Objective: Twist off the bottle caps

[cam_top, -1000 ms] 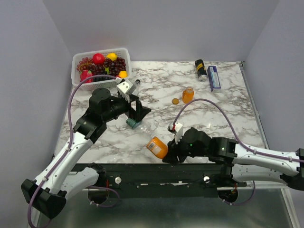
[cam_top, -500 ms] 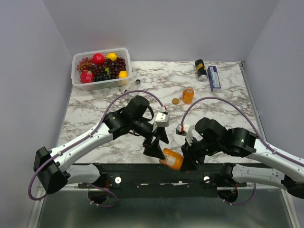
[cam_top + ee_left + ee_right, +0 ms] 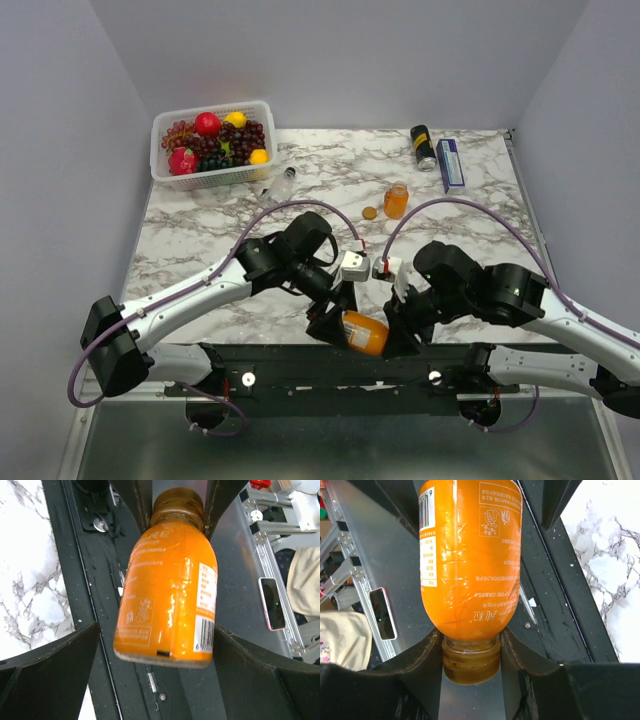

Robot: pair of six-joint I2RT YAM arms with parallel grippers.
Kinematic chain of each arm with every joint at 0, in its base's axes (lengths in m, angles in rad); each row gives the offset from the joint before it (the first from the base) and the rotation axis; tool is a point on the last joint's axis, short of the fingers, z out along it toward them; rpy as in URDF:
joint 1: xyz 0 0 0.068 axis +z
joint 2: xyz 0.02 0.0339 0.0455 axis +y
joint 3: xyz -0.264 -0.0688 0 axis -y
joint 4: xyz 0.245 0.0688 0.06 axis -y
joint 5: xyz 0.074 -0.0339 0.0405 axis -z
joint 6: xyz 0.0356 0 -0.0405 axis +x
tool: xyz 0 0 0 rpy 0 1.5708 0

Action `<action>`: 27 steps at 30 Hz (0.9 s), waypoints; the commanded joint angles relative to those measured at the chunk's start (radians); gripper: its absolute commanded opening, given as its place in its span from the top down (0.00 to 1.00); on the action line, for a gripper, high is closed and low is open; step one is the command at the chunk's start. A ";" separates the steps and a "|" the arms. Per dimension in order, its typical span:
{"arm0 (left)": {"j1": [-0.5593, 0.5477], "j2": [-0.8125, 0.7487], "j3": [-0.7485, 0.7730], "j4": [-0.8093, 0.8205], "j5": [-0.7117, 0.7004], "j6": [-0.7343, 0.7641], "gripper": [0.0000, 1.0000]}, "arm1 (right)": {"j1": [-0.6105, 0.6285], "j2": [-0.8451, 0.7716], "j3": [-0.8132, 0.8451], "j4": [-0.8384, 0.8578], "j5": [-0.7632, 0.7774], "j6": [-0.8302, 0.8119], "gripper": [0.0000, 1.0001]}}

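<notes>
A: Where is the orange bottle?
B: Off the marble and in the air over the black rail at the near edge, between the two arms. It lies roughly level, with its long axis running left-right from wrist to wrist.
A: Which end faces which arm?
B: The cap points at the right arm and the base at the left. The right gripper is clamped on the cap, fingers pressed in on both sides. It appears to carry the bottle alone.
A: And the left gripper?
B: Its jaws are spread wide, one on each side of the bottle's base half. It flanks the bottle without gripping it. One side looks very close, and contact can't be told.
A: Next move?
B: Probably the left pinches the body, since it's already on axis with the right. Then one arm twists against the other. The label film looks slick, so the body could spin in the pads.
</notes>
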 commanded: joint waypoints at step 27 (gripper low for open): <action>0.136 -0.131 -0.182 0.422 -0.529 -0.241 0.69 | -0.092 -0.246 -0.161 0.320 0.573 0.215 0.00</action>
